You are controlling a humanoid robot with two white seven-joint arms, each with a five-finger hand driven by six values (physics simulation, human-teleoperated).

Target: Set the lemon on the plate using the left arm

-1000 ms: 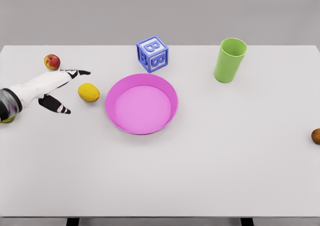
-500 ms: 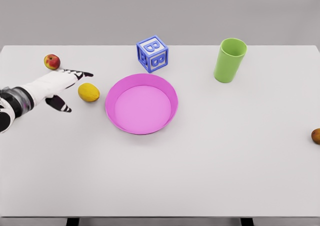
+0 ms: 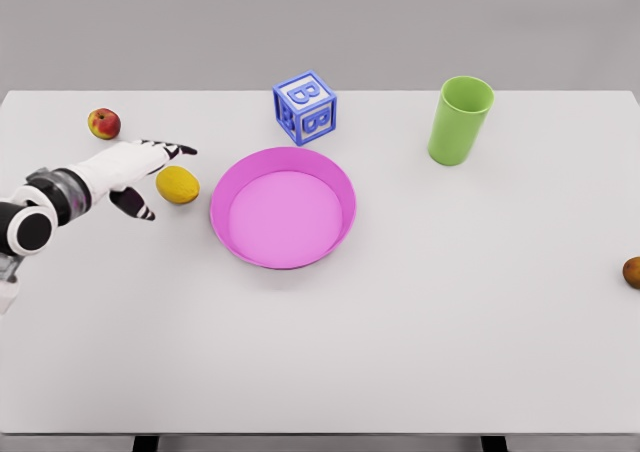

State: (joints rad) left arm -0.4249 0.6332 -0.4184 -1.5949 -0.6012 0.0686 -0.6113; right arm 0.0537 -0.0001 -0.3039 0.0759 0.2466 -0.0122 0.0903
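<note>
At the left edge of the frame, the white forearm comes in lower and nearer than half a second ago, and more of its black-ringed wrist joint shows. The left hand [image 3: 138, 172] has slid to the right: its extended fingers [image 3: 172, 149] now pass over the upper left of the lemon [image 3: 177, 184], and the dark-tipped thumb [image 3: 135, 205] hangs below and to the left of the fruit. The hand is spread open and holds nothing; the lemon sits in the gap between fingers and thumb, not yet clasped, and whether anything touches it cannot be told.

The lemon has not moved. It rests on the white table [image 3: 400, 352] in the left part of the frame, just beside the left rim of the pink plate [image 3: 283, 207] but apart from it. Its long axis runs roughly left to right, tilted slightly, with the narrower end toward the plate.

At the right edge, mid-height, a brown fruit [image 3: 632, 272] is cut off by the frame. Farther back, a red-and-yellow apple [image 3: 103, 124] lies in the upper left, a blue letter block [image 3: 305, 108] stands behind the plate, and a green cup [image 3: 460, 120] stands upright in the upper right.
</note>
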